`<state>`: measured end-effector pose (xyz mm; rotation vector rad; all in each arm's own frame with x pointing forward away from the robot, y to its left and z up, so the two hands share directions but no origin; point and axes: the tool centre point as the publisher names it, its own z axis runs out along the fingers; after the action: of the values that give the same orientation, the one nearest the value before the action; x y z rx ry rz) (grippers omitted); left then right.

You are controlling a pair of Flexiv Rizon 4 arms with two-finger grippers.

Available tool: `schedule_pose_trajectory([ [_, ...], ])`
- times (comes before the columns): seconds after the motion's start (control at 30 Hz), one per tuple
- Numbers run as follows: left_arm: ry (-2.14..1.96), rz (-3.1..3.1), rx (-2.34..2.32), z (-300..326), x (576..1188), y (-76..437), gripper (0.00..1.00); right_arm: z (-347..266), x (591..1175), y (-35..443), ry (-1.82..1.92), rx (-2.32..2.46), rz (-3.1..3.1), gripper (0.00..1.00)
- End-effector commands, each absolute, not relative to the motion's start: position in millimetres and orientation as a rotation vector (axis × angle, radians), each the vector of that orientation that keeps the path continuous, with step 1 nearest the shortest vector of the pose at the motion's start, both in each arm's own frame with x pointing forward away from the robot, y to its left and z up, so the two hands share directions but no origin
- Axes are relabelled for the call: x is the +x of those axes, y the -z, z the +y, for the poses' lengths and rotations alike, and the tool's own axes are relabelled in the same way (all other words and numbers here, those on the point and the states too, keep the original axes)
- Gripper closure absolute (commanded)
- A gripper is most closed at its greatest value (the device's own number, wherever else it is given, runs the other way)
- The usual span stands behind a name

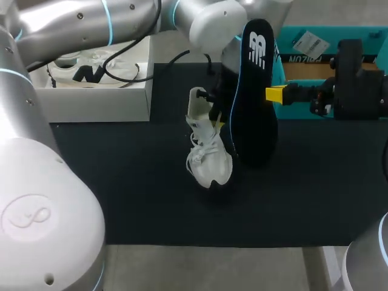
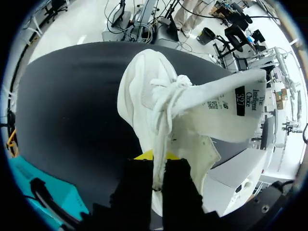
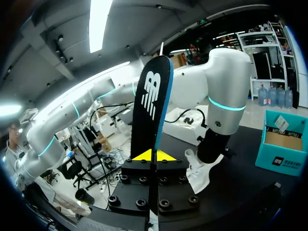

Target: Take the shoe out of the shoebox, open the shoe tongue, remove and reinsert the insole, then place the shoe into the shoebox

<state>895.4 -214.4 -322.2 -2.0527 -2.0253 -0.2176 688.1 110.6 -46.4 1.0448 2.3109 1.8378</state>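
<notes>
Crowded middle, open near side
The white lace-up shoe [image 1: 209,154] in the left gripper [image 1: 217,121] stands just beside the upright black insole [image 1: 251,103] held by the right gripper [image 1: 276,94], only a slit between; a white cardboard shoebox [image 1: 91,100] blocks the far left, a teal cardboard box [image 1: 315,57] the far right; the black table mat [image 1: 151,206] in front gives passage

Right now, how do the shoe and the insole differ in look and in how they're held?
The shoe is white and bulky, with laces; the insole is a flat black piece with a blue edge. The left end effector grips the shoe with its toe pointing down toward the mat; the right end effector pinches the insole at its edge, standing it upright. Both are held over the black mat, close beside each other.
</notes>
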Motion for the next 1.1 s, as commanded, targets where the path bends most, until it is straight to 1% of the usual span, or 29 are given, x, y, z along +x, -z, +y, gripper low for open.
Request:
schedule_pose_trajectory([
  [0.03, 0.266, -1.865, -2.304, -218, 899, 324, 1.00, 113, 688, 48, -1.837, 1.048, 2.306, 1.00],
  [0.6, 0.144, -1.933, -2.235, -236, 916, 336, 1.00, 113, 688, 48, -1.837, 1.048, 2.306, 1.00],
  [1.1, 0.188, -1.875, -2.278, -255, 917, 342, 1.00, 113, 688, 48, -1.837, 1.048, 2.306, 1.00],
])
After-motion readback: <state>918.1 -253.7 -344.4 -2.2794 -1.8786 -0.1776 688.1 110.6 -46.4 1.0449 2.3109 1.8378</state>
